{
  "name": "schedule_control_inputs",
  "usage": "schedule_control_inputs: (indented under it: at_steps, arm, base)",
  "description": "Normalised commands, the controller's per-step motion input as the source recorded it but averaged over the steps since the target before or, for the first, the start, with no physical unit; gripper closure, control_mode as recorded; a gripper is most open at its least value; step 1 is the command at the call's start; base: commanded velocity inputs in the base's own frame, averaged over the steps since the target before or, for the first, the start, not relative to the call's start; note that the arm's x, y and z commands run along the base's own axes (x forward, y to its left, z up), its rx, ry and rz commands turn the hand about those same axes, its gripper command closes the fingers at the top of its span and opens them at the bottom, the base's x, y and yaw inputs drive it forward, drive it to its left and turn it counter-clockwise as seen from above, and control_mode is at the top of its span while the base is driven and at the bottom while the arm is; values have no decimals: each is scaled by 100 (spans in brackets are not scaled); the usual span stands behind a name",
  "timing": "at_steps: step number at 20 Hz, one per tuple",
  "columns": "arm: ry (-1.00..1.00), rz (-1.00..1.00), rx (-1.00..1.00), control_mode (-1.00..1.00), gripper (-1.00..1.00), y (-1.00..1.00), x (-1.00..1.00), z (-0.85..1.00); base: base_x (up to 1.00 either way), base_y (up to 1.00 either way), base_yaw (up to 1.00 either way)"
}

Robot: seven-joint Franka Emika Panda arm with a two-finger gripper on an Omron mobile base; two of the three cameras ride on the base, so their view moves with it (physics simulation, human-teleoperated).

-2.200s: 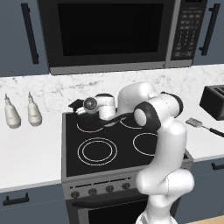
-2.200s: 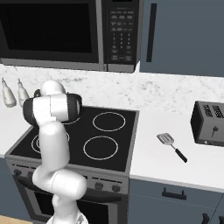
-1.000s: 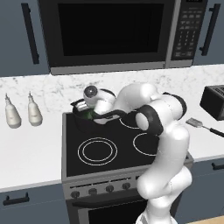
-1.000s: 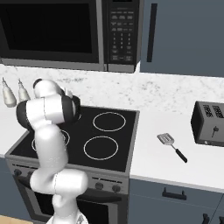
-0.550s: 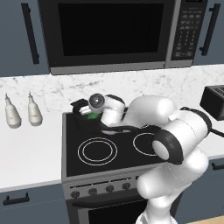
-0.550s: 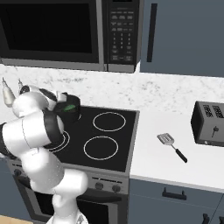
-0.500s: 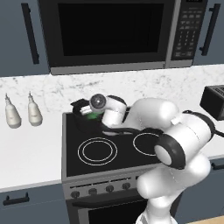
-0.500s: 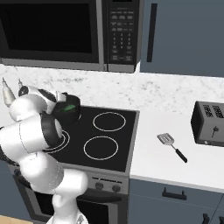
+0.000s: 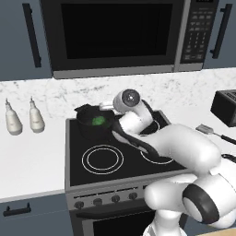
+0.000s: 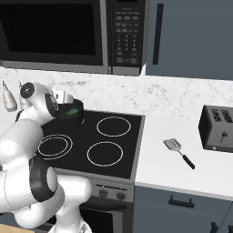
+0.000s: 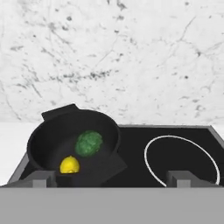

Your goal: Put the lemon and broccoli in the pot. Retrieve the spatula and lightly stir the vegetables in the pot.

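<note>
With the broccoli [image 11: 89, 143] and lemon [image 11: 69, 165] lying in the pot [image 11: 46, 144] at the stove's back left, the spatula [image 10: 179, 151] lies on the bench far right of the gripper [image 11: 111, 178], handle pointing right; the gripper seems spread, empty.

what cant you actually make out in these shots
- The lemon shows in the hand view, but in both base views the pot wall hides it.
- The spatula is cut at the right edge of the left base view, its handle running out of frame.
</note>
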Motion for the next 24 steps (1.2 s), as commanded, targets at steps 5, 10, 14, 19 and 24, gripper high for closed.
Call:
schedule_control_inputs:
  at_steps: [5,10,14,19,24]
  arm:
    - [24,-4,11,-100,-100,-27,-82,60]
    - [32,-2,4,-100,-100,-7,-80,9]
    - [15,0,0,-100,-100,0,-93,-18]
    - [0,0,0,-100,-100,0,-59,-20]
    - [0,0,0,-100,-100,0,-44,-9]
  base:
    - [0,0,0]
    - [0,0,0]
    - [0,0,0]
    - [0,0,0]
    - [0,0,0]
